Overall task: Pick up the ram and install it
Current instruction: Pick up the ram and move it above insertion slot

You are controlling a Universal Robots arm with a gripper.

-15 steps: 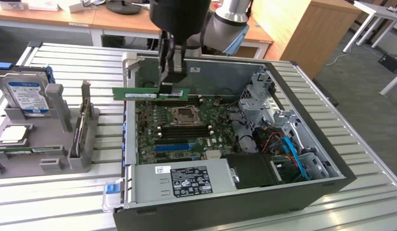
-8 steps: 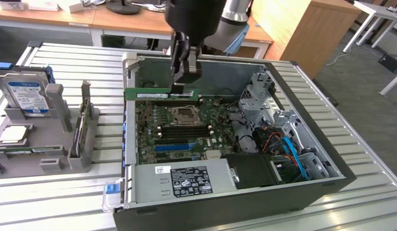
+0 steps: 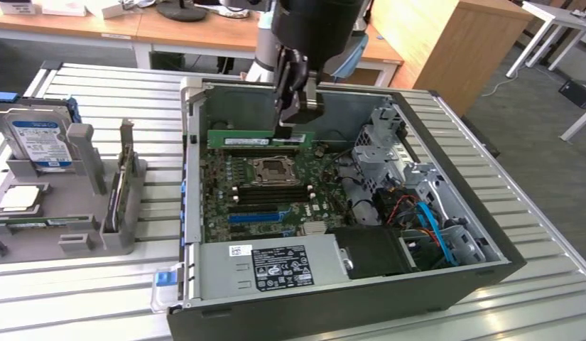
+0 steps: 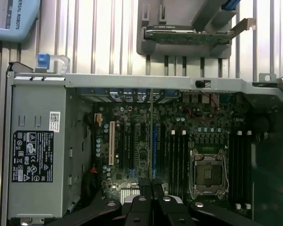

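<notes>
Exterior view reveals the full-length ram [image 3: 259, 139] clamped in the end effector [image 3: 297, 128].

Wooden desks [image 3: 84, 27], tall wooden cabinet [image 3: 449, 50], grey floor [image 3: 530, 117], white table [image 3: 561, 17], slatted metal workbench [image 3: 84, 298]

An open computer case [image 3: 369, 312] lies on its side on a slatted metal table [image 3: 539, 213]. Directions are read in the exterior view, with the case's centre as the dial.

- Motherboard [image 3: 264, 206]: on the case floor, from centre toward 9 o'clock.
- CPU socket [image 3: 273, 169]: at 10 o'clock, with a metal retention frame.
- Long blue slot [image 3: 253, 214]: at 9 o'clock.
- Power supply [image 3: 273, 266]: at 7 o'clock, grey, with a black label.
- Metal drive cage [image 3: 383, 138]: at 1 o'clock.
- Blue cables [image 3: 430, 224]: at 4 o'clock.

Outside the case at 9 o'clock stands a grey fixture [image 3: 74, 234]. It holds a hard drive [image 3: 39, 142], an upright card with a metal bracket [image 3: 122, 177], and a flat processor chip [image 3: 23, 199]. Wooden desks [image 3: 179, 28] stand at 12 o'clock.
</notes>
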